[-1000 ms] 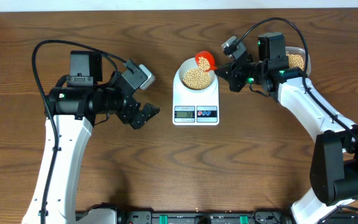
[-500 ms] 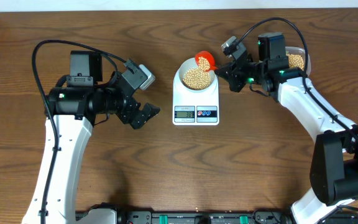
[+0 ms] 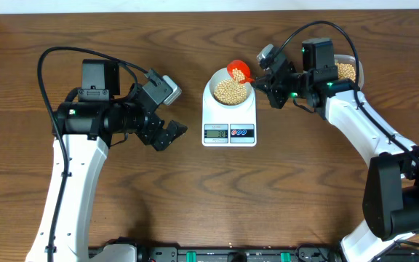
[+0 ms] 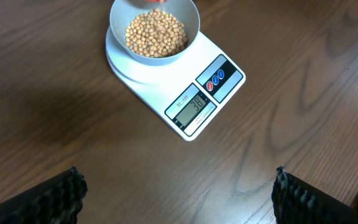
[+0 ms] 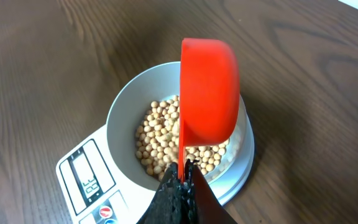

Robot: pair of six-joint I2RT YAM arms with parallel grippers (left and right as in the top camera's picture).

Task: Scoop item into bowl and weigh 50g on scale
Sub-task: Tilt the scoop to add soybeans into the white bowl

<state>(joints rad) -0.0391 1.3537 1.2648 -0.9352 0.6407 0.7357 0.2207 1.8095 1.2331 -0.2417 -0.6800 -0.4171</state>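
The pale bowl [image 3: 229,89] sits on the white scale [image 3: 229,125] and holds many tan beans [image 3: 228,90]. It also shows in the left wrist view [image 4: 155,31] and the right wrist view [image 5: 126,118]. The scale display [image 4: 195,103] reads 38. My right gripper [image 5: 184,171] is shut on the handle of a red scoop [image 5: 208,90], tipped on its side over the bowl's right rim; the scoop also shows in the overhead view [image 3: 238,70]. My left gripper [image 3: 167,135] is open and empty, left of the scale.
A clear tub with more beans [image 3: 346,71] stands at the back right behind the right arm. The wood table [image 3: 195,196] extends in front of the scale.
The red scoop has shifted very slightly; otherwise nothing has visibly moved. The left arm is still.
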